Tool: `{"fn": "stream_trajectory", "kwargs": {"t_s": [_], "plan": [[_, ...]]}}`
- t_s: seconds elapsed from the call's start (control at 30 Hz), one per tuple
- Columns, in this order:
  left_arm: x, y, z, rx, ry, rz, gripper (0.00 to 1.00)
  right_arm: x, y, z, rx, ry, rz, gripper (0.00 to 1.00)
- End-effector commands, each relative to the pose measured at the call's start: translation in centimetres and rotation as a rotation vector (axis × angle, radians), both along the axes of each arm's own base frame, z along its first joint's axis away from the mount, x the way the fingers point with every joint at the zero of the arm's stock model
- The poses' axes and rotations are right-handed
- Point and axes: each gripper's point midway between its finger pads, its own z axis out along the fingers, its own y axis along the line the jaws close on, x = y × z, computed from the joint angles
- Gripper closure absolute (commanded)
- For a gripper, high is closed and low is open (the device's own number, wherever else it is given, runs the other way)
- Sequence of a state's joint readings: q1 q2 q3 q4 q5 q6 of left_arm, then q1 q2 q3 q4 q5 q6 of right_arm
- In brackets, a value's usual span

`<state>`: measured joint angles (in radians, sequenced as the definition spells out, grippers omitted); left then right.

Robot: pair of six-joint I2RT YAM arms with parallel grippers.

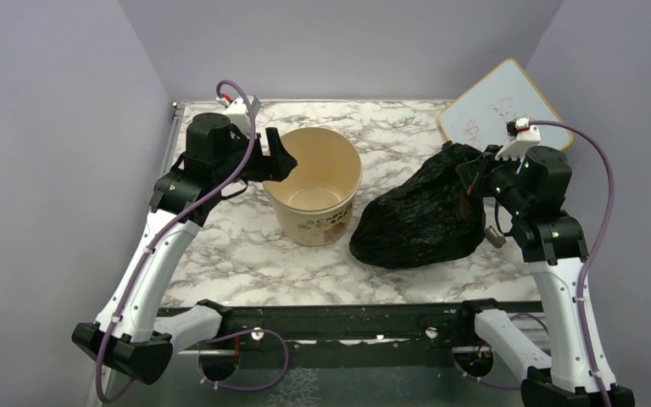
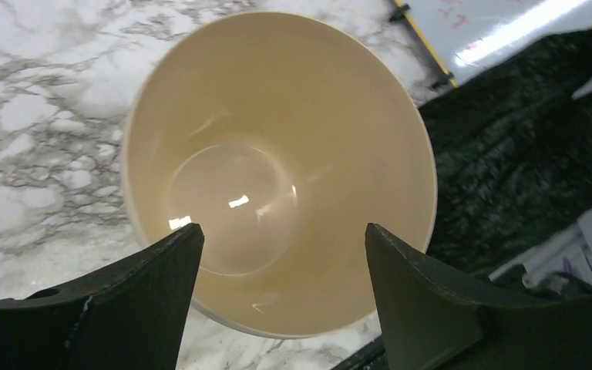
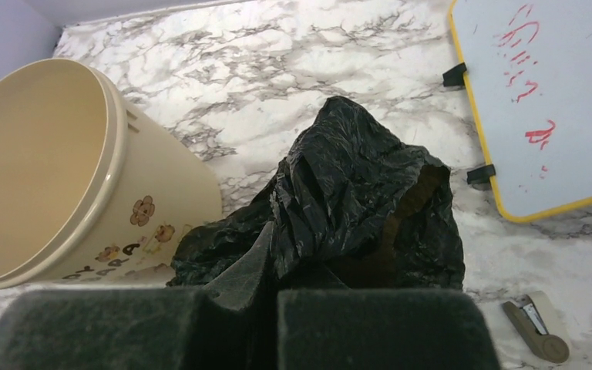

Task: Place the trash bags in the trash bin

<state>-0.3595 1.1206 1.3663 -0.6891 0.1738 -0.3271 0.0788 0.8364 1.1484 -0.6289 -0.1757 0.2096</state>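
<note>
Trash bag (image 1: 415, 220) stretched toward upright bin (image 1: 315, 222), right end effector (image 1: 473, 183) pinching it, left end effector (image 1: 280, 161) open

Trash bag (image 3: 354, 193) between fingers (image 3: 378, 327), beside bin (image 3: 46, 169)

I work on a table (image 1: 246, 254) topped in white marble pattern veined with grey, with a black rail (image 1: 347, 320) across its near edge. Plain pale lavender walls close me in: the left wall (image 1: 51, 127), the far wall (image 1: 339, 42) and the right wall (image 1: 636, 93). A yellow-framed white board (image 1: 496, 102) sits at the far right corner, catching a bright streak of light (image 2: 516, 31). Below the rail the floor (image 1: 305, 386) looks dark and speckled.
</note>
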Motion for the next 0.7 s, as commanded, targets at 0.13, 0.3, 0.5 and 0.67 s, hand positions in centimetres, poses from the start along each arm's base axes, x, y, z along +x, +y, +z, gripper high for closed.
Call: {"fn": "stream_trajectory", "kwargs": {"t_s": [0.13, 0.3, 0.5, 0.67], "plan": [[-7.3, -5.7, 2.0, -0.169, -0.069, -0.428, 0.22, 0.1, -0.1, -0.4, 0.051, 0.018, -0.038, 0.99], [-11.6, -10.7, 0.8, -0.107, -0.087, -0.550, 0.19, 0.6, 0.7, -1.1, 0.109, 0.046, -0.029, 0.99], [-14.3, -15.1, -0.2, 0.049, -0.200, -0.512, 0.17, 0.8, 0.8, -1.7, 0.136, 0.087, -0.042, 0.99], [-15.7, -19.2, -4.9, 0.169, -0.210, -0.575, 0.15, 0.8, 0.1, -1.9, 0.199, 0.079, -0.125, 0.99]]}}
